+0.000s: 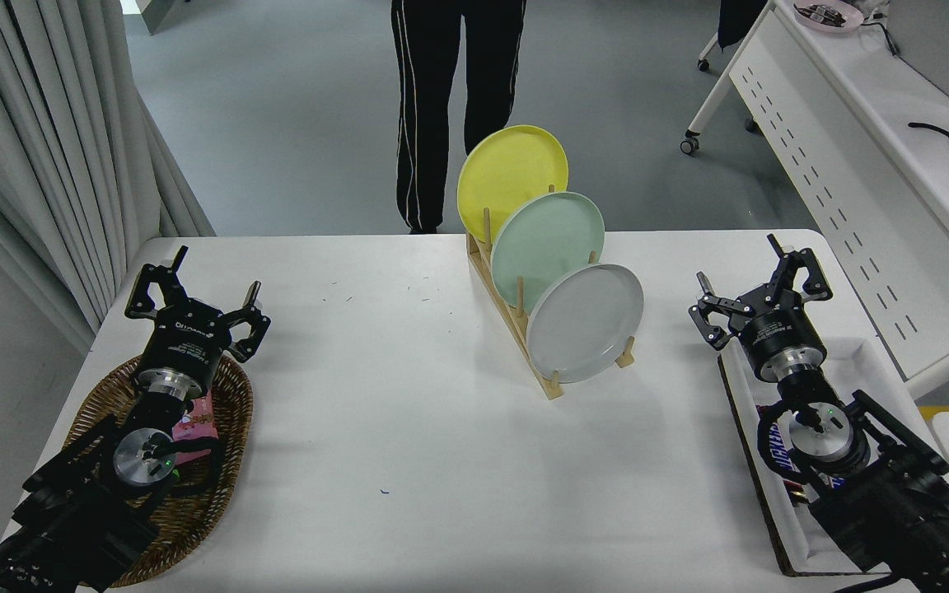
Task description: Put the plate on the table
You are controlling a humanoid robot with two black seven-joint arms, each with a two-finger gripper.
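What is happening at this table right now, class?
Nothing is being handled yet. The grey plate stands upright in the wooden rack, in front of a mint green plate and a yellow plate. The right gripper is open, apart from the rack on its left. The left gripper is open too, above a wicker basket. A person stands at the far side of the table.

grey plate [585,323] upright, nearest rack [516,317] slot

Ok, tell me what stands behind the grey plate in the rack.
Behind the grey plate stands a mint green plate, then a yellow plate. Each one's lower part is covered by the plate in front.
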